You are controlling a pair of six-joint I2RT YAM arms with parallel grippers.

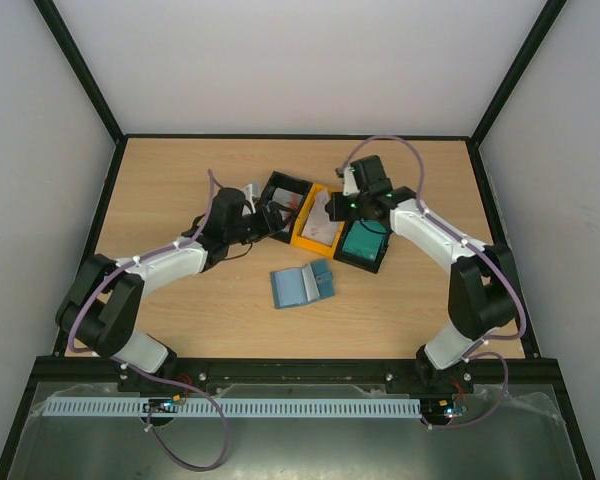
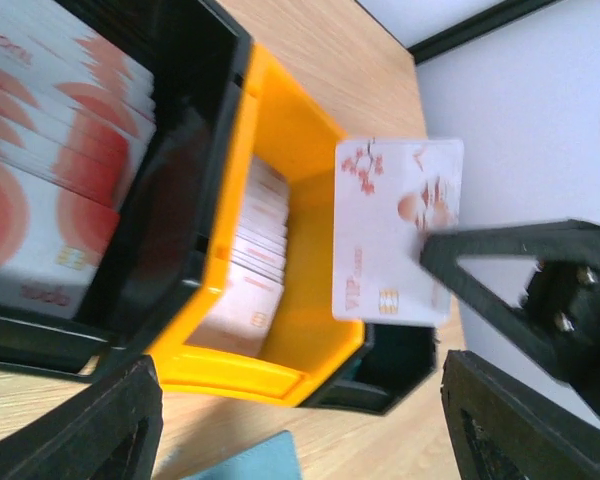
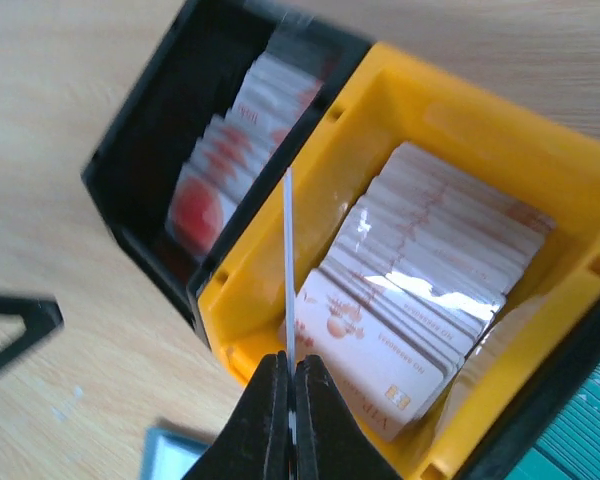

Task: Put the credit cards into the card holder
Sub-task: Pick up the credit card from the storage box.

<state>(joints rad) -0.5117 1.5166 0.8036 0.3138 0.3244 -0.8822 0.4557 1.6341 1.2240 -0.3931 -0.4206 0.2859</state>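
My right gripper (image 1: 336, 205) is shut on one whitish-grey credit card (image 3: 289, 250), seen edge-on and held upright above the yellow bin (image 3: 280, 300); its fingers (image 3: 291, 400) pinch the card's upper edge. The same card (image 2: 395, 230) shows face-on in the left wrist view, above the yellow bin (image 2: 280, 300). My left gripper (image 2: 295, 420) is open and empty, hovering by the black bin of red-and-white cards (image 2: 50, 170). The blue-teal card holder (image 1: 302, 284) lies open on the table in front of the bins; its corner shows in the left wrist view (image 2: 250, 460).
Three bins stand in a row: a black one (image 1: 283, 192) with red-and-white cards, the yellow one (image 1: 302, 236) with whitish cards (image 3: 430, 300), and a black one (image 1: 380, 262) with green-teal cards (image 1: 363, 240). Walls enclose the table on three sides.
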